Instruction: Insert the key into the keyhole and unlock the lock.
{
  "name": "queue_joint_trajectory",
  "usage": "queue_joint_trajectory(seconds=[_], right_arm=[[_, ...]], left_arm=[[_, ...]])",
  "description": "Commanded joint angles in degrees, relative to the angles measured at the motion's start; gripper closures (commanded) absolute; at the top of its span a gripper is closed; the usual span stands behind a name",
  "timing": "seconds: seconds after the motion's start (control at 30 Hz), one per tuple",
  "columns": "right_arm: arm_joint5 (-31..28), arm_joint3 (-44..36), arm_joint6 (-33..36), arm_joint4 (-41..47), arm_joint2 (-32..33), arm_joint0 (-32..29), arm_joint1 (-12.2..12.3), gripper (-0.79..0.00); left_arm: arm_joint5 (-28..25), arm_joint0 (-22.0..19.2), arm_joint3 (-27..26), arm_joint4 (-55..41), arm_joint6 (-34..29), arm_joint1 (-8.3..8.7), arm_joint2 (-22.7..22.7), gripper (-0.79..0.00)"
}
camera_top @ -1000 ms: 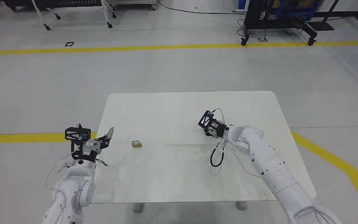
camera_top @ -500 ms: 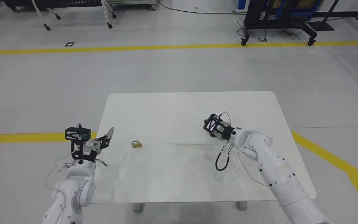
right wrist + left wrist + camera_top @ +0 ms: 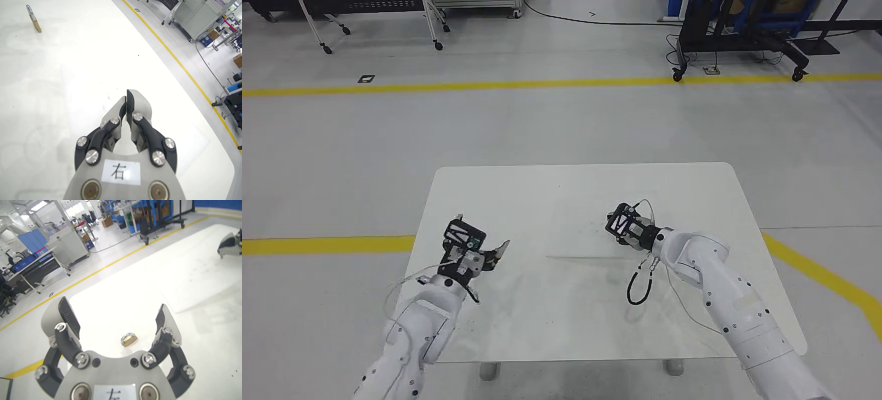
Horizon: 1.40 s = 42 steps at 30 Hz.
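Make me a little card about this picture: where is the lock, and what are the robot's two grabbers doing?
lock: small brass padlock, lying on the white table, toward the robot's left
left gripper: open, just above the padlock, not touching it
right gripper: shut, fingers pressed together, near the table's middle, well apart from the padlock
progress: padlock not yet grasped
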Motion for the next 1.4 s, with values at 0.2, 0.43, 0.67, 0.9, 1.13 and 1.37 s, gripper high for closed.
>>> queue_joint_trajectory(seconds=[0.2,0.43,0.67,0.9,1.13,1.37], right_arm=[[0.0,0.0,0.0,0.0,0.0,0.0,0.0,0.0],[0.0,0.0,0.0,0.0,0.0,0.0,0.0,0.0],[0.0,0.0,0.0,0.0,0.0,0.0,0.0,0.0],[0.0,0.0,0.0,0.0,0.0,0.0,0.0,0.0],[0.0,0.0,0.0,0.0,0.0,0.0,0.0,0.0],[0.0,0.0,0.0,0.0,0.0,0.0,0.0,0.0]], left_arm=[[0.97,-15.42,13.41,2.37,-3.68,-3.58,17.07,-0.785],[2.72,-23.73,25.45,-0.85,-1.88,-7.18,25.9,-0.785],[3.83,-27.78,33.3,-4.28,0.62,-9.5,28.79,-0.785],[4.03,-30.45,39.4,-6.67,-1.25,-11.25,30.35,-0.785],[4.28,-32.43,43.99,-8.1,-0.49,-12.93,31.83,-0.785],[4.44,-33.54,46.54,-8.17,-0.18,-13.98,32.39,-0.785]])
